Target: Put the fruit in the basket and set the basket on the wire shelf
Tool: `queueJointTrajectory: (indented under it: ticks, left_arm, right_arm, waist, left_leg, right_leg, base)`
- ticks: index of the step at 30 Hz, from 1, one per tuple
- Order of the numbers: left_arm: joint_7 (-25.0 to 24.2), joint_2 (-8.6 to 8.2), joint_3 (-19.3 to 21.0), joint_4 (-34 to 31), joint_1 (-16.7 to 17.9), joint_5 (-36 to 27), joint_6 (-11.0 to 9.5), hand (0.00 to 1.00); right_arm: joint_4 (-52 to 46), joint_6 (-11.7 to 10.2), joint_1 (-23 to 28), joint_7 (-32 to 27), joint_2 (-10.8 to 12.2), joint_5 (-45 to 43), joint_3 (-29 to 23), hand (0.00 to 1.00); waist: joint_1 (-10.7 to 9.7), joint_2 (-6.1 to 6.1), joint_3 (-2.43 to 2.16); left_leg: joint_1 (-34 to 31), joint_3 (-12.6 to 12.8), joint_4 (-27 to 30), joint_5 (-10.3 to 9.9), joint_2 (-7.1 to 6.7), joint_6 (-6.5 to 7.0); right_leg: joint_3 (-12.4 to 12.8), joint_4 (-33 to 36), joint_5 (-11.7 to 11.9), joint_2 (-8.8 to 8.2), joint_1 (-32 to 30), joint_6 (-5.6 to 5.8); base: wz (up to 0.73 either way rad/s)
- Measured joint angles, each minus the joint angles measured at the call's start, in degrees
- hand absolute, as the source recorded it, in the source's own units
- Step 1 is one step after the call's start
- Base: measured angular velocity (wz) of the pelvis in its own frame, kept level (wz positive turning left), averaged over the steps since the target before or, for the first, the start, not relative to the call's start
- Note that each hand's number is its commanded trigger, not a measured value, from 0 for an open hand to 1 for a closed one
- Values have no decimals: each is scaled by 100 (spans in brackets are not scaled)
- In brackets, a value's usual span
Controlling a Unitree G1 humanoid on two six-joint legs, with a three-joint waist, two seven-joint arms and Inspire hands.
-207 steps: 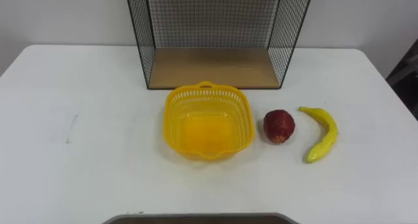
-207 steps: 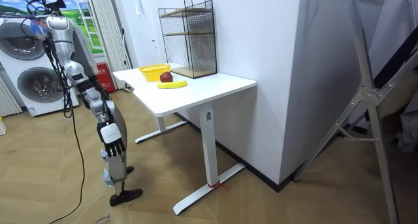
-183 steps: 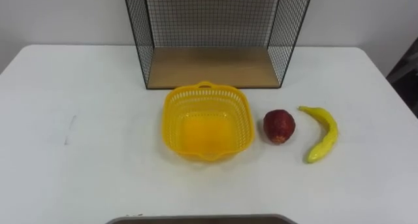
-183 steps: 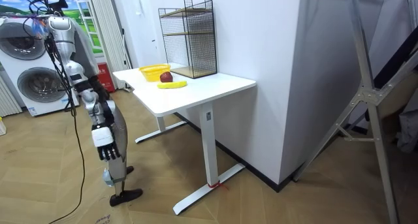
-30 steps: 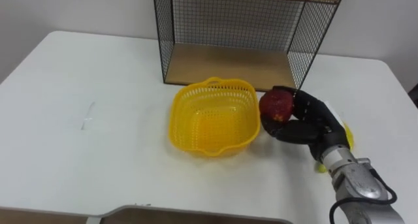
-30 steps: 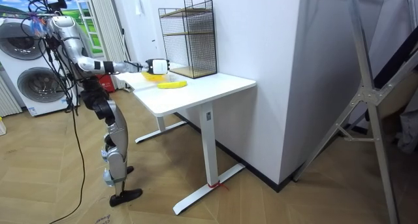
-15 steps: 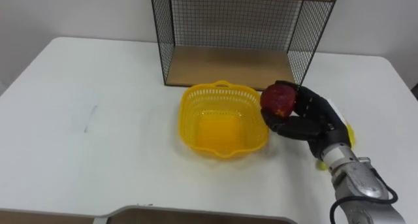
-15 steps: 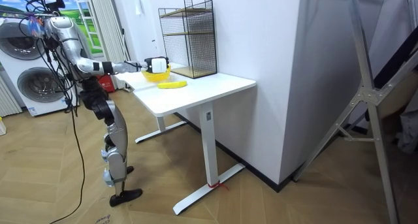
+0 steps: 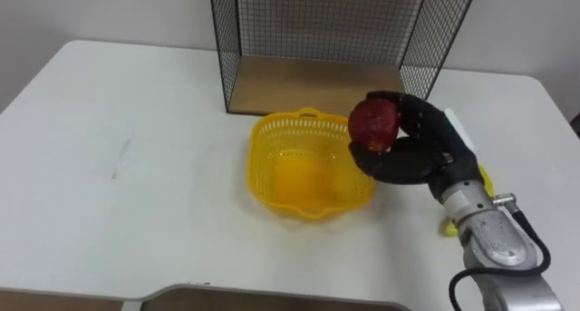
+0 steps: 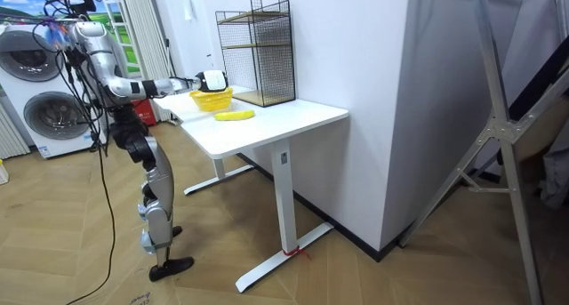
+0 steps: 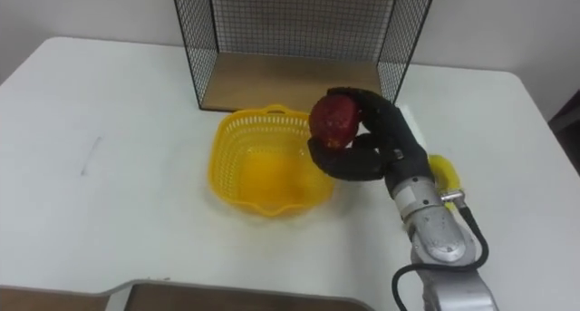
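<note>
My right hand (image 9: pixel 412 148) (image 11: pixel 372 143) is shut on a red apple (image 9: pixel 374 122) (image 11: pixel 333 117), holding it in the air above the right rim of the yellow basket (image 9: pixel 308 161) (image 11: pixel 263 161). The basket sits empty on the white table (image 9: pixel 136 166), just in front of the black wire shelf (image 9: pixel 335 39) (image 11: pixel 299 39). A yellow banana (image 9: pixel 485 179) (image 11: pixel 444 175) lies on the table to the right, mostly hidden behind my right forearm. In the room view I stand at the table's long front side with my right arm stretched over the basket (image 10: pixel 211 98).
The wire shelf has a wooden bottom board (image 9: pixel 317 86) open toward me. In the room view, washing machines (image 10: pixel 36 100) stand behind me and the shelf (image 10: pixel 258 52) sits at the table's far side by the wall.
My right hand has lifted the apple and carried it leftward, from beside the basket to above its right rim. The view has shifted slightly.
</note>
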Motion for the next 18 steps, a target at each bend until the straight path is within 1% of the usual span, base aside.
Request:
queueJointTrajectory:
  ticks: [1,2,4,7,11,18]
  left_arm:
    - [0,28,-4,10,-62,-4,0,0]
    - [0,59,-4,31,-95,-5,-1,0]
    - [0,108,-6,47,-119,-16,-2,0]
    - [0,151,-2,46,-120,-7,-1,0]
    - [0,155,-2,46,-128,-7,1,0]
    - [-1,155,0,45,-69,-5,10,0]
  right_arm:
    - [0,15,0,36,-1,-140,13,0]
    - [-8,15,-2,50,-4,-195,13,0]
    - [-22,15,-49,55,-8,-296,45,0]
    - [-36,15,-132,58,-12,-516,135,0]
    - [-36,15,-145,79,-12,-618,172,0]
    - [-36,15,-145,99,-12,-655,172,0]
  waist:
    - [46,-12,14]
    - [80,-24,16]
    - [102,-43,5]
    - [135,-48,2]
    - [213,-47,1]
    - [222,-46,1]
  left_leg:
    - [-8,0,-1,0,0,0]
    - [-9,0,-6,0,-1,0]
    - [-6,-3,-17,0,-1,0]
    - [-4,-3,-24,0,-2,0]
    - [-6,-8,-25,0,-2,0]
    - [-11,-19,-10,0,-2,0]
  right_leg:
    - [-1,-2,0,0,-4,0]
    - [-3,-3,0,0,-4,0]
    - [-4,-10,0,0,-4,0]
    - [-7,-14,0,-1,-5,0]
    - [-16,-15,0,-1,-4,1]
    - [-24,-11,0,-1,4,0]
  base:
    - [0]
    - [0]
    - [0]
    - [0]
    - [0]
    - [0]
